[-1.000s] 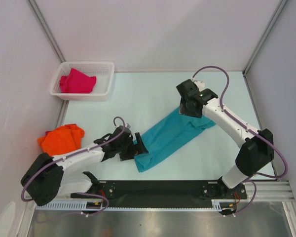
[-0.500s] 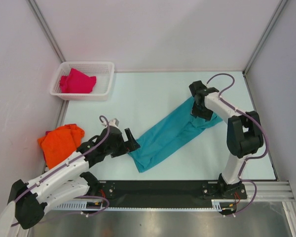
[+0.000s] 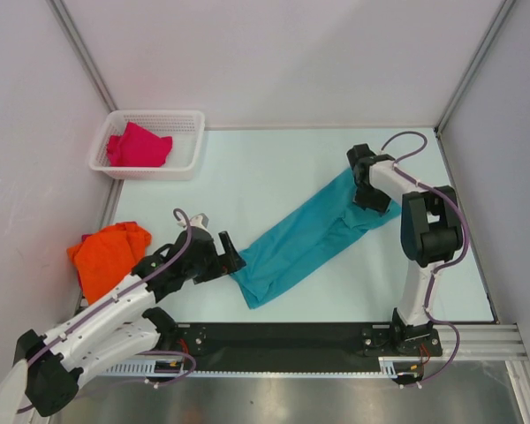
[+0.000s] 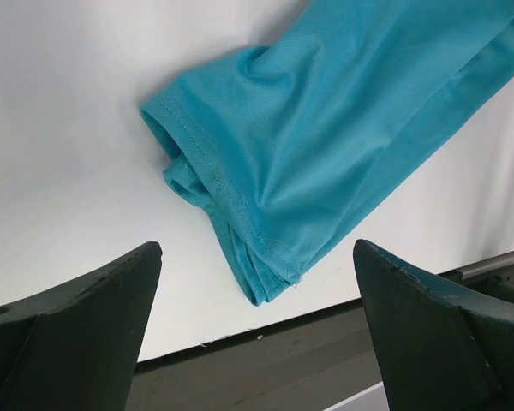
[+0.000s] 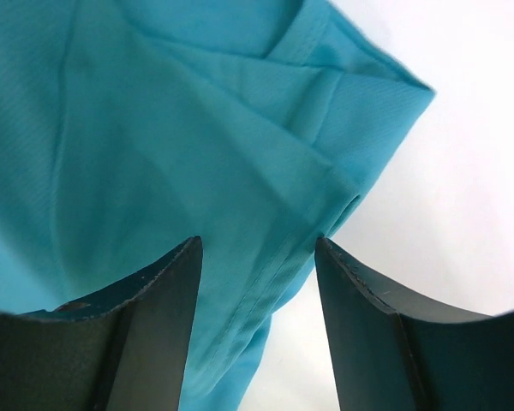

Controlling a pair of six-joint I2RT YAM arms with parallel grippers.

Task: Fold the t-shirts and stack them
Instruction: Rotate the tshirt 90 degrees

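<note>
left claw (image 4: 257,257) spread wide, gripping nothing, just beside near-left end of teal shirt (image 3: 305,238) | right claw (image 5: 259,248) parted, gripping nothing, over its far-right end | teal shirt a long strip, diagonal on table (image 3: 274,168) | orange shirt (image 3: 109,252) bunched at left edge | magenta shirt (image 3: 137,146) in basket (image 3: 190,124), far left

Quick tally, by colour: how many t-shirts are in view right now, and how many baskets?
teal-blue t-shirt: 1
orange t-shirt: 1
magenta t-shirt: 1
white basket: 1
Total: 4 (3 shirts, 1 basket)
</note>
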